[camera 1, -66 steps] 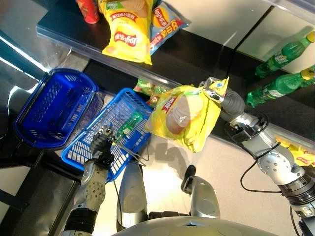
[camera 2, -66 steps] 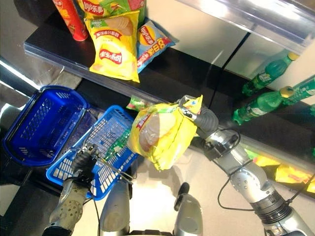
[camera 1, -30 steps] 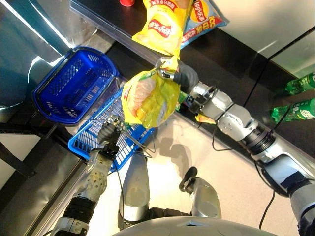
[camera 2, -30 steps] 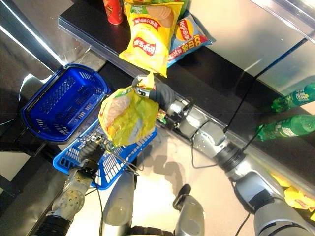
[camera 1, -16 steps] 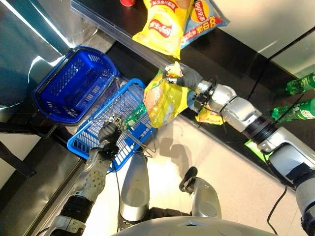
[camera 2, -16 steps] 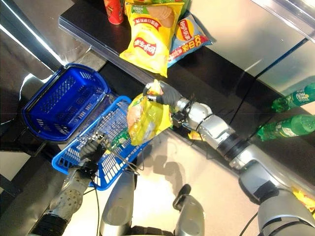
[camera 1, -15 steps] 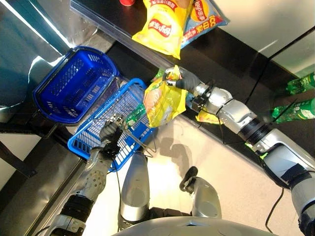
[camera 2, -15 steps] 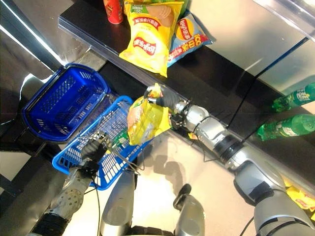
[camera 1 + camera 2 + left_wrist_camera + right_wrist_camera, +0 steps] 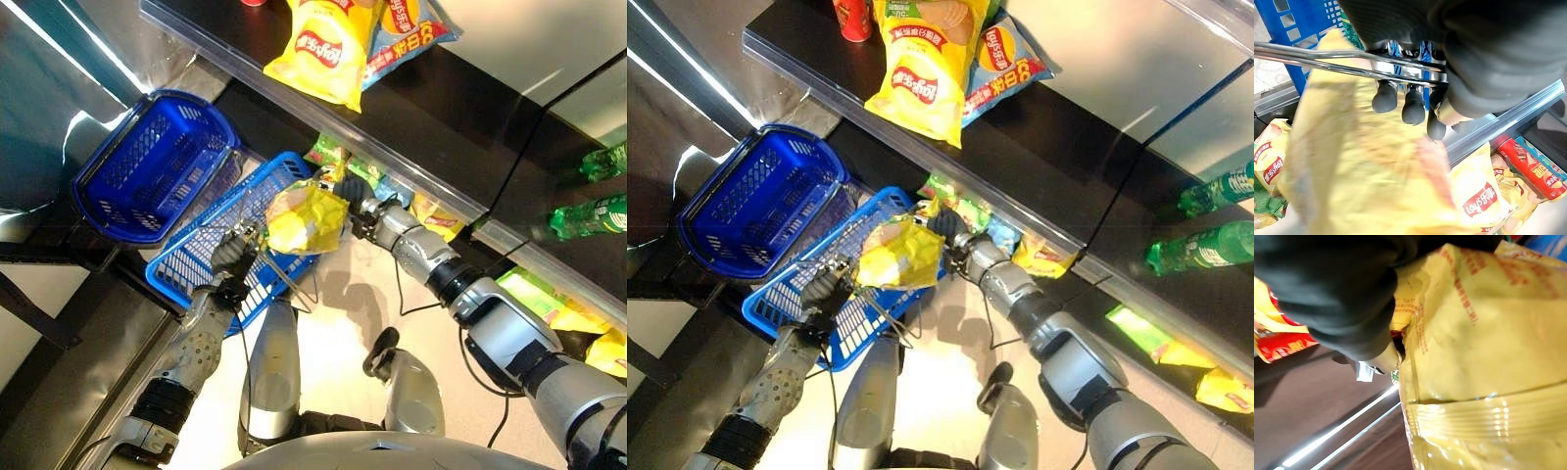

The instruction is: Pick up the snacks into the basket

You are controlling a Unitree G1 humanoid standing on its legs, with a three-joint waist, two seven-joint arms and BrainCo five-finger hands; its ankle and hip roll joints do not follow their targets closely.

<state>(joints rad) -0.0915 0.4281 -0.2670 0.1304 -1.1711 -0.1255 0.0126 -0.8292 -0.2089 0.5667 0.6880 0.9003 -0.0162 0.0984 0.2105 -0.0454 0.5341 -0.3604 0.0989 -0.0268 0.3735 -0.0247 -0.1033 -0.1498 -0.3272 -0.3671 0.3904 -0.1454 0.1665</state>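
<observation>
One yellow chip bag (image 9: 306, 217) is basically at the drop-off point: it sits right over the near blue basket (image 9: 201, 266), held in the air above its right side, but the right hand (image 9: 351, 192) has its fingers clamped on the bag's top seam, so I'd call this one nearly in, not let go yet. The left hand (image 9: 232, 258) is curled round the basket's wire handle (image 9: 1312, 55), holding it up, and in the left wrist view the bag bulges just past those fingers. I can't make out what else is in the basket under the bag. Plenty left to do I reckon: a big yellow bag (image 9: 919, 73), a blue bag (image 9: 1004, 61) and a red can (image 9: 853, 17) on the top shelf, plus a row of small packets (image 9: 338, 162) on the lower shelf just behind the right hand. A second blue basket (image 9: 147, 166) sits behind the first and looks bare. Material-wise, the bag is crinkly, glossy film, puffed with air, with a flat ribbed seal at the end, so it will slip and crush easily. Both baskets are stiff plastic lattice, oblong with rounded corners; the handle is thin bare metal wire. Green bottles (image 9: 588, 212) lie off to the right, not snacks.
</observation>
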